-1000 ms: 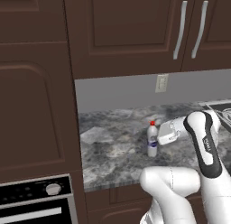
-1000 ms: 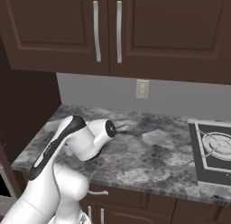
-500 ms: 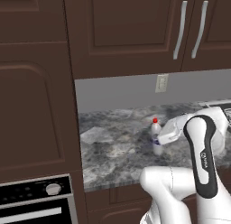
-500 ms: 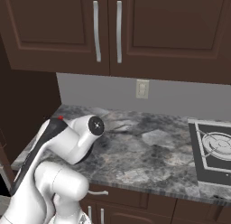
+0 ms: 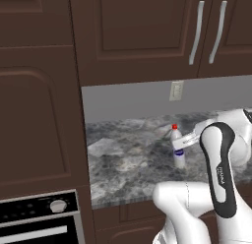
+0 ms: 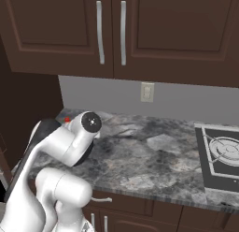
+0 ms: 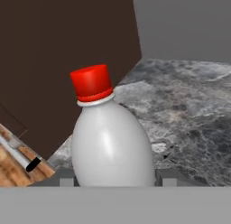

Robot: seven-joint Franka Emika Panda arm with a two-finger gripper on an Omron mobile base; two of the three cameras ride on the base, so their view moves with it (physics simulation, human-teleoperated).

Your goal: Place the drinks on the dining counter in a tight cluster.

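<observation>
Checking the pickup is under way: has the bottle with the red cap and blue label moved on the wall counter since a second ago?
Yes. The bottle now leans left, its cap closer to the wall outlet, with the gripper around it.

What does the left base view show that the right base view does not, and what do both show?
The left base view gives the bottle with its red cap, blue label and white body, standing on the grey counter, plus an oven panel at lower left. The right base view gives a cooktop at the right. Both share the dark cabinets, the wall outlet and the white arm.
</observation>
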